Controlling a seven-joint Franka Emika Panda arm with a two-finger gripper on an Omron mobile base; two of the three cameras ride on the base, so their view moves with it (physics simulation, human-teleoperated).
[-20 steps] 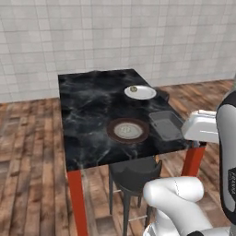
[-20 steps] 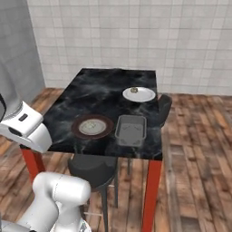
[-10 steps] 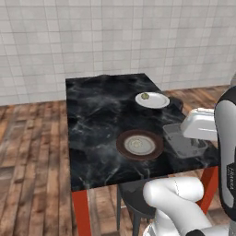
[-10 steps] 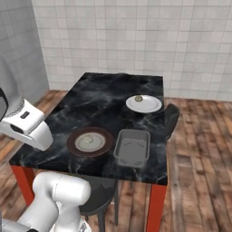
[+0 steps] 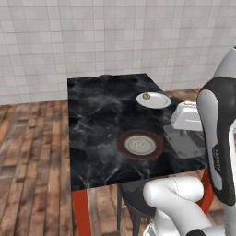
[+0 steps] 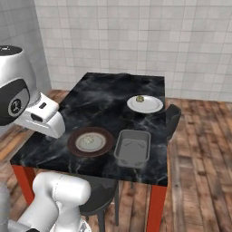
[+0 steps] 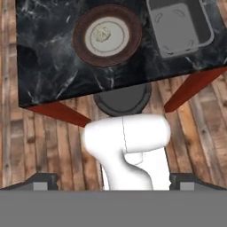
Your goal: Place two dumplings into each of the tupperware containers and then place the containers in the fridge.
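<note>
A table (image 6: 108, 97) stands in the middle of the right base view. On its near part sit a plate (image 6: 90, 141) at the left and a tray (image 6: 132, 147) just beside it on the right. Another plate (image 6: 145, 104) lies behind the tray, with a dumpling (image 6: 140, 98) on it. A stool (image 7: 123, 98) stands under the near edge.

two dumplings (image 6: 140, 98), two plates (image 6: 145, 104), one container (image 6: 132, 147)

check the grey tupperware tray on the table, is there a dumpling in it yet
No, the grey tupperware container is empty in the right base view, while one dumpling sits on the white plate.
</note>
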